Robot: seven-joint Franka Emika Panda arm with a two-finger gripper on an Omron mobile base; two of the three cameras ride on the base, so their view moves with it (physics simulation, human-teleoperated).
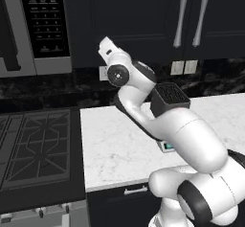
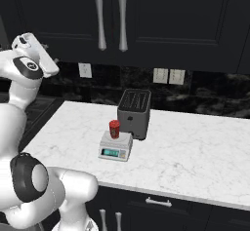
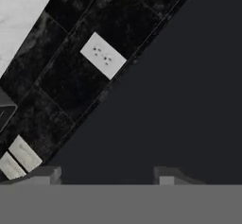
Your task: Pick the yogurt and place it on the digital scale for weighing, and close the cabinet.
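Yogurt [image 2: 114, 128] is sitting upright on the digital scale [image 2: 115, 146], toward the back of its flat top, teal display facing front; so the placing half is looking done. The scale is resting on the white marble countertop [image 2: 195, 147], just in front of the black toaster [image 2: 134, 112], which is at about 1 o'clock from the scale in the right base view. In the left base view only a sliver of the scale's display is peeking out from behind the arm's elbow. The cabinet [image 2: 146, 15] is appearing shut in both base views: both doors are lying flush and the two silver bar handles [image 2: 111, 18] are hanging side by side, no gap or swung door visible, so the closing half is also looking done, as far as I can judge. The gripper [image 3: 108, 178] is raised up high at about 10 o'clock from the scale in the right base view, well apart from the yogurt, pointing at the dark cabinet face and the backsplash with its wall outlet [image 3: 103, 56]. Its fingers are sitting spread apart with nothing between them in the hand view. Nothing obvious is remaining; I'm judging the task as essentially complete, arm just hanging clear.
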